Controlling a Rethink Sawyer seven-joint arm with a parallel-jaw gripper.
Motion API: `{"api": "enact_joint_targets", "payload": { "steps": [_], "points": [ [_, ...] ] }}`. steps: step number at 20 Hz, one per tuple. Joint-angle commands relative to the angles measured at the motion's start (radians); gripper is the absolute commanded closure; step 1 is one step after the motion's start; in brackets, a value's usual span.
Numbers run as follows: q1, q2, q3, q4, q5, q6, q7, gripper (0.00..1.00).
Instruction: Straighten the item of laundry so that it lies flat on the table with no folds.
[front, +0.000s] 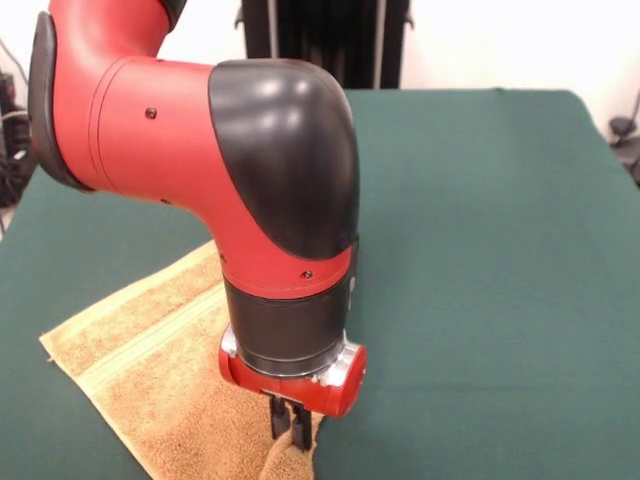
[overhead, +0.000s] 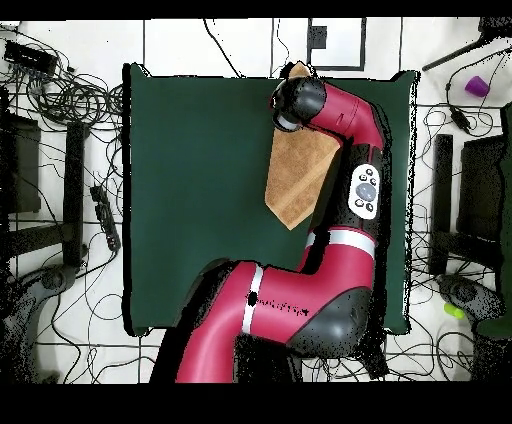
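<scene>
The dark green bench (front: 480, 250) carries an orange-yellow towel (front: 150, 340) near its front edge, lying at an angle. The red and black arm reaches down over it, and the pincer (front: 290, 425) has its fingers close together, pinching a raised fold of the towel

Orange-yellow towel (overhead: 298, 178) spread on the dark green table (overhead: 200, 180), toward its right half, one pointed corner aimed down at the table's middle. Upper end of the towel reaching the table's top edge, partly hidden under the red and black arm (overhead: 345, 220), which curves along the towel's right side.
</scene>
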Motion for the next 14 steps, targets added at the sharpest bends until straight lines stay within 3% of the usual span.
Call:
{"api": "enact_joint_targets", "payload": {
  "steps": [1, 4, 6, 14],
  "points": [
    [-0.012, 0.002, 0.092, 0.131, 0.027, 0.174, 0.117, 1.0],
    [-0.026, -0.025, 0.099, 0.142, 0.022, 0.256, 0.054, 1.0],
    [-0.04, -0.059, 0.111, 0.186, 0.017, 0.246, 0.007, 1.0],
    [-0.106, -0.234, 0.167, 0.433, -0.014, 0.241, -0.17, 1.0]
  ]
}}
